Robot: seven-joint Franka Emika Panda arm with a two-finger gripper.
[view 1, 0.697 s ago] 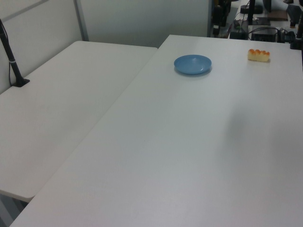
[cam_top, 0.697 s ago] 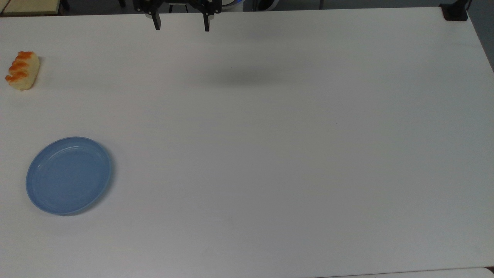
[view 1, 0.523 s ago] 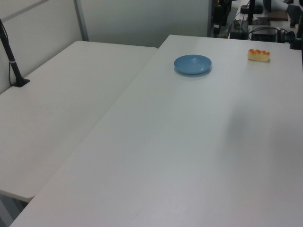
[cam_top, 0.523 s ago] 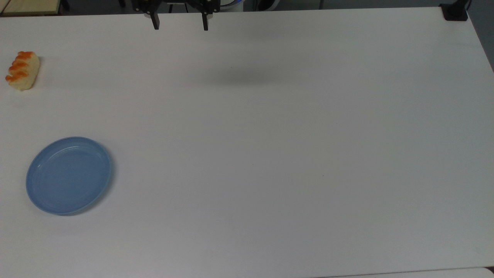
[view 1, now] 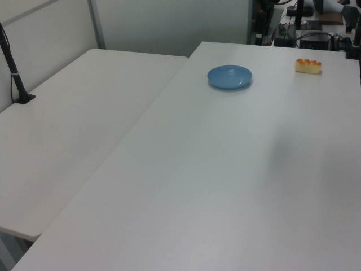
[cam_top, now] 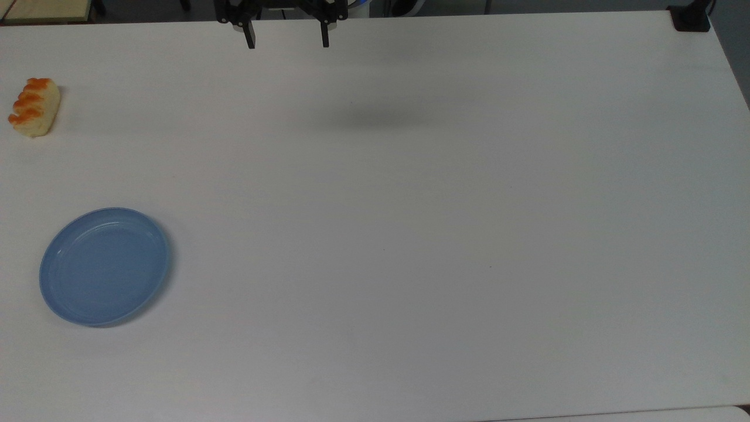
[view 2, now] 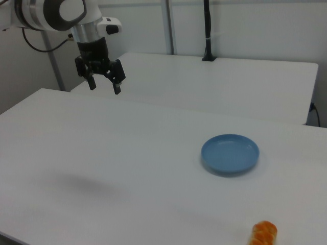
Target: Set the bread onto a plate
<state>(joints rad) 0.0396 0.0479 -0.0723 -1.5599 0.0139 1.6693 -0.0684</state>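
Top view gives us the bread (cam_top: 34,107) lying on the white table (cam_top: 410,234) at the top view's far left edge, orange glazed bumps along its upper side, touching nothing else. The plate (cam_top: 105,265) sits well apart from it, lower in the top view and also near the left edge; we see nothing in the plate, just its plain blue floor and raised rim. In the left view the bread (view 1: 308,65) lies to the right of the plate (view 1: 229,76), both at the far end of the table. In the right view the bread (view 2: 263,233) is at the bottom edge, nearer the camera than the plate (view 2: 230,153). The gripper (cam_top: 287,36) hangs above the table's far edge, fingers spread wide and holding nothing; the right view shows it (view 2: 103,85) high over the table. Compared with half a second ago, we find the gripper shifted slightly toward the top view's right, while bread and plate have not moved.
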